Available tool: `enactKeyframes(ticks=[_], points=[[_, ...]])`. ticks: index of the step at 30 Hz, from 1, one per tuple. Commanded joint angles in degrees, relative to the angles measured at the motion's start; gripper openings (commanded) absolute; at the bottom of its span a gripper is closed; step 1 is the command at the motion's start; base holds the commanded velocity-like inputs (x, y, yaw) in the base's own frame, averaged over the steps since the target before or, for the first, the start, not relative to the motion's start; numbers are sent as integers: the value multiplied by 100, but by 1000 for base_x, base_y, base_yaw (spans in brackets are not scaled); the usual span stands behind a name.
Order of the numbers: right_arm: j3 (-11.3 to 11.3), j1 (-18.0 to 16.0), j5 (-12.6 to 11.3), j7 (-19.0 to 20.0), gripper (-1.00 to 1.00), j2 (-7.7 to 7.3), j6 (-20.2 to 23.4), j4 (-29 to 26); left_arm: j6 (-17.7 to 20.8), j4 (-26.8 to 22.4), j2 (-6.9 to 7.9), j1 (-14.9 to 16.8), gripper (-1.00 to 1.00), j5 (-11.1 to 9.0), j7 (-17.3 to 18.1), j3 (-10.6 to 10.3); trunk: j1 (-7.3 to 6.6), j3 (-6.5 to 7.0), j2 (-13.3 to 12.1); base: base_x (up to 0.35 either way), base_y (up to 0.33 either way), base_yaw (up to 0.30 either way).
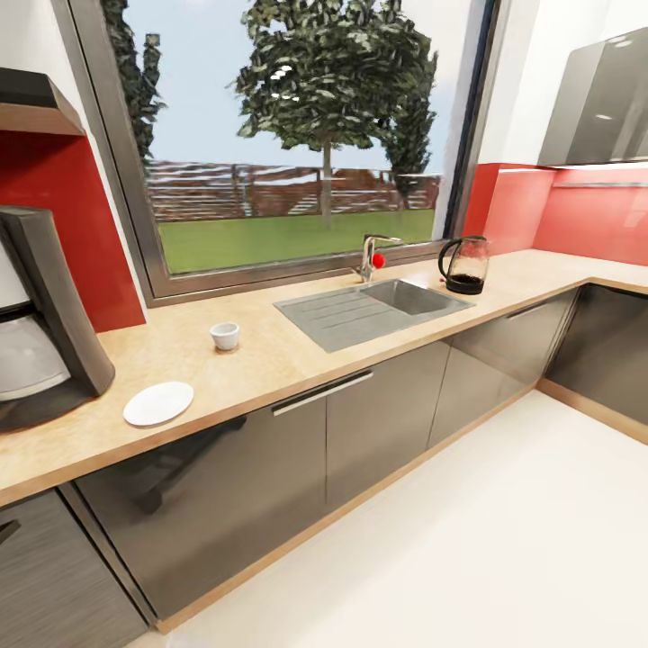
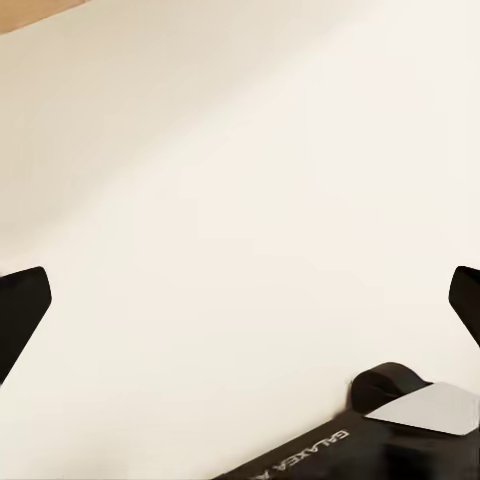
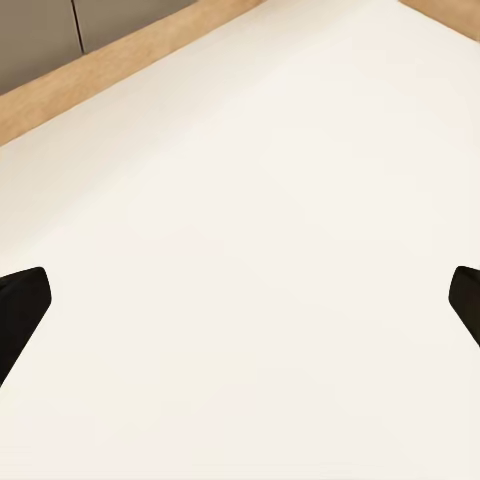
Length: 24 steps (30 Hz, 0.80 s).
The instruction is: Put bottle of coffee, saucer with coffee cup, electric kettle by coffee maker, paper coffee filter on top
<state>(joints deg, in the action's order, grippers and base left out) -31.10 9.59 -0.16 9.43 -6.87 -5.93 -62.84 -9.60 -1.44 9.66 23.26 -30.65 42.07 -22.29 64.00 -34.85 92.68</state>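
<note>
Both grippers, left gripper (image 2: 240,310) and right gripper (image 3: 240,310), hang spread and empty above pale floor, while beyond them the saucer (image 1: 158,402) sits beside the coffee maker (image 1: 45,315), coffee cup (image 1: 225,336) farther off it, electric kettle (image 1: 465,265) well apart, still unplaced.

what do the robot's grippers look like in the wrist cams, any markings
Both grippers have matte black fingers, tapering wedge shapes at the frame edges: left gripper, right gripper. The left wrist view also shows a black robot part with white GALAXEA lettering and a pale grey panel.
</note>
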Motion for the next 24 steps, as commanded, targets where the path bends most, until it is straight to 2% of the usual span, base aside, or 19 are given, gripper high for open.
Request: enactKeyframes(ticks=[1, 2, 4, 7, 10, 12, 14, 16, 17, 18, 19, 21, 24], points=[[-10, -1, -2, 34, 100, 1, -13, -1, -72, 4, 28, -19, 100, -26, 16, -9, 0, -4, 2, 10, -8, 0], [-10, -1, -2, 33, 100, 1, -13, -2, -142, -7, 79, -60, 100, -21, 30, 134, 0, -4, 2, 5, -4, 0], [-10, -1, -2, 33, 100, 1, -14, -1, -235, -19, 107, -81, 100, -16, 34, 271, 0, -4, 2, 3, -3, 0], [-10, -1, -2, 33, 100, 1, -14, 0, -338, -112, 125, -96, 100, -11, 10, 377, 0, -4, 2, 1, -1, 0], [-10, -1, -2, 33, 100, 1, -14, 0, -399, -542, 112, -100, 100, 11, -245, 405, 0, -4, 2, 0, 0, 0], [-10, -1, -2, 33, 100, 1, -14, 0, -424, -804, 92, -102, 100, 35, -933, 402, 0, -4, 2, 0, 0, 0], [-10, -1, -2, 33, 100, 1, -14, 0, -449, -931, 49, -105, 100, 86, -1373, 404, 0, -4, 2, 0, 0, 0], [-10, -1, -2, 33, 100, 1, -14, 0, -551, -1364, -20, -270, 100, 280, -2202, 405, 0, -4, 2, 0, 0, 0], [-10, -1, -2, 33, 100, 1, -14, 0, -580, -1667, -35, -392, 100, 340, -2480, 412, 0, -4, 2, 0, 0, 0], [-10, -1, -2, 33, 100, 1, -14, 0, -590, -1821, -40, -458, 100, 361, -2583, 415, 0, -4, 2, 0, 0, 0], [-10, -1, -2, 33, 100, 1, -14, 0, -610, -2260, -44, -715, 100, 403, -2786, 424, 0, -4, 2, 0, 0, 0], [-10, -1, -2, 33, 100, 1, -14, 0, -616, -2560, -40, -960, 100, 426, -2891, 433, 0, -4, 2, 0, 0, 0], [-10, -1, -2, 33, 100, 1, -14, 0, -614, -2665, -36, -1146, 100, 445, -2965, 437, 0, -4, 2, 0, 0, -2]])
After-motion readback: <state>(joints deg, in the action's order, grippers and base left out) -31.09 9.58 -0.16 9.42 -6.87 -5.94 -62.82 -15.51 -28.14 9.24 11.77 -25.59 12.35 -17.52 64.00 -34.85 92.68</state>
